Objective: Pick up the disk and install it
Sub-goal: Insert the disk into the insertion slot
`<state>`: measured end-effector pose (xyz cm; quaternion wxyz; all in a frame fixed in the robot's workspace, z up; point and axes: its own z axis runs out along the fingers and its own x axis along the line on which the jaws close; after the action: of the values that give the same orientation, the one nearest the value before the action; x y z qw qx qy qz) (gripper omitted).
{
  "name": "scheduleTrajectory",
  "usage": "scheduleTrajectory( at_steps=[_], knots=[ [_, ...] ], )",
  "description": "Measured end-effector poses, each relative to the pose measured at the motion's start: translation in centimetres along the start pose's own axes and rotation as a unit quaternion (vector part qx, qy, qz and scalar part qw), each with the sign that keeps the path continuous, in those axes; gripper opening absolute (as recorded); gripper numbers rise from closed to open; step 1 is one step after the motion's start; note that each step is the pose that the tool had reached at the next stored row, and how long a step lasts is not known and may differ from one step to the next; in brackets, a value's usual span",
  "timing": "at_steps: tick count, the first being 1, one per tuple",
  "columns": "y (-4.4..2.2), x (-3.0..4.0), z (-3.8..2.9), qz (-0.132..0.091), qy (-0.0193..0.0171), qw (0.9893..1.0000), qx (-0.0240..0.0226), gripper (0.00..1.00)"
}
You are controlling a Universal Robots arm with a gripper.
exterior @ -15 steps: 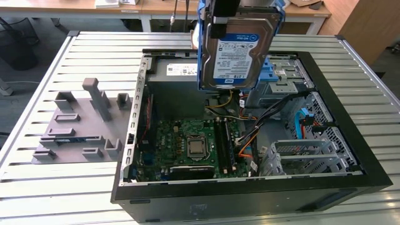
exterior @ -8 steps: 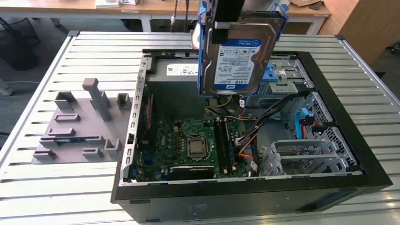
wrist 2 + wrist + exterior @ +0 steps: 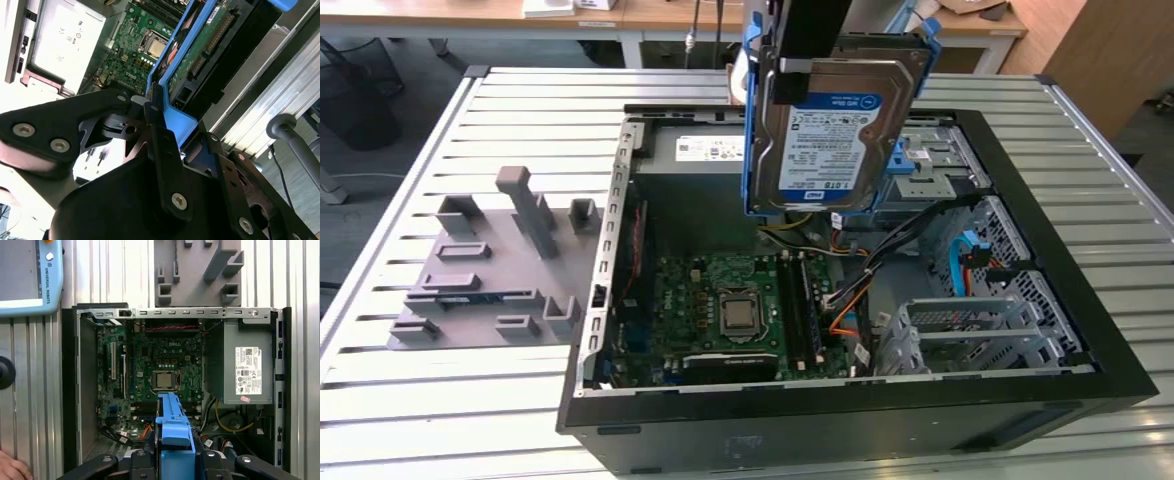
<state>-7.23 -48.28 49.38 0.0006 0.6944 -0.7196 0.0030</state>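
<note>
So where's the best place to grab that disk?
Probably the blue rails at its top end, coming from above. The disk hangs upright over the open computer case, so that end is free, and the gripper is clamped across the rails there.

You're looking at a robotics lab or workshop. A ribbed metal table (image 3: 520,110) spans the exterior view, carrying an opened computer case (image 3: 854,430) and, at the exterior view's left, a grey holder block (image 3: 480,280). Wooden desks (image 3: 660,15) line the top edge, and a robot control tablet (image 3: 30,280) lies in the first wrist view.
</note>
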Motion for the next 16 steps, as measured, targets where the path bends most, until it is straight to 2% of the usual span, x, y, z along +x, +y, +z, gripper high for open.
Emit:
scheduleTrajectory(
  at_steps=[8,16],
  knots=[
    [-0.01,0.11,0.00,0.000,0.0002,1.0000,0.0000,0.36],
    [-0.04,1.10,0.03,0.000,0.0002,1.0000,0.0000,0.36]
  ],
)
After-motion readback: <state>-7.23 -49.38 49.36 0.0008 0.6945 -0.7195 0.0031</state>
